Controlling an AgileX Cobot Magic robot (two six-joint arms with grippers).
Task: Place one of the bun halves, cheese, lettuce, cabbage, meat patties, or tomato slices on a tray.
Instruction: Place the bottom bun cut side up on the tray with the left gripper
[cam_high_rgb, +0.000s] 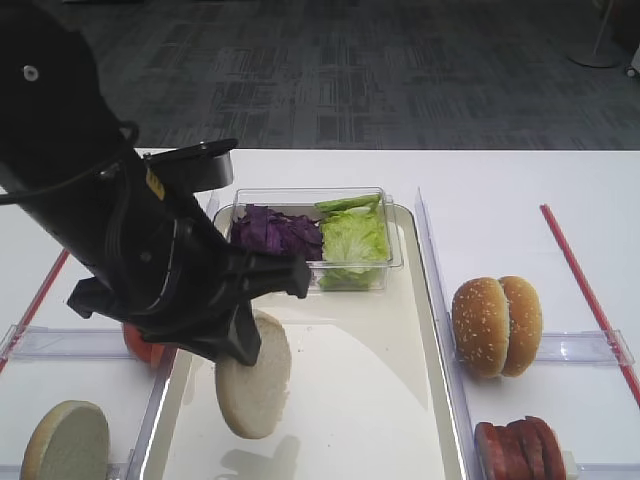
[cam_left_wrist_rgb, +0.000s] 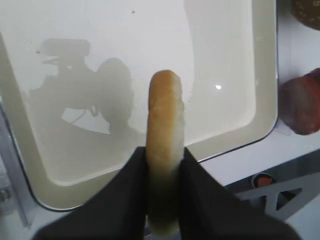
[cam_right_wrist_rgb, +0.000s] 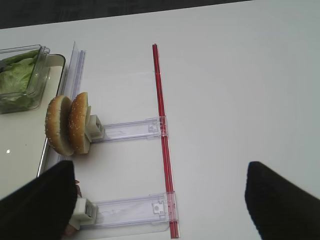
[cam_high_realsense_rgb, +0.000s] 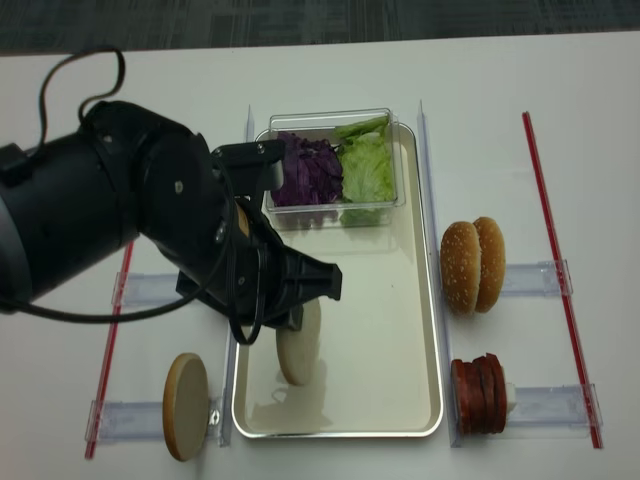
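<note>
My left gripper (cam_left_wrist_rgb: 165, 152) is shut on a pale bun half (cam_left_wrist_rgb: 165, 115), held on edge above the cream tray (cam_left_wrist_rgb: 225, 130). From above, this bun half (cam_high_rgb: 255, 378) hangs over the tray's (cam_high_rgb: 380, 400) near left part, under the black left gripper (cam_high_rgb: 240, 340). Another bun half (cam_high_rgb: 65, 440) stands on the left rack. Cabbage (cam_high_rgb: 275, 232) and lettuce (cam_high_rgb: 352, 238) fill a clear box. Meat patties (cam_high_rgb: 520, 450) stand at the right, and a tomato slice (cam_high_rgb: 145, 345) peeks out behind the arm. No cheese shows. My right gripper (cam_right_wrist_rgb: 160, 205) is open over bare table.
Two sesame buns (cam_high_rgb: 497, 325) stand on a clear rack (cam_high_rgb: 585, 347) right of the tray. Red strips (cam_high_rgb: 585, 290) lie near both table sides. The clear box (cam_high_realsense_rgb: 330, 165) occupies the tray's far end. The left arm's bulk (cam_high_realsense_rgb: 120, 220) covers part of one left rack.
</note>
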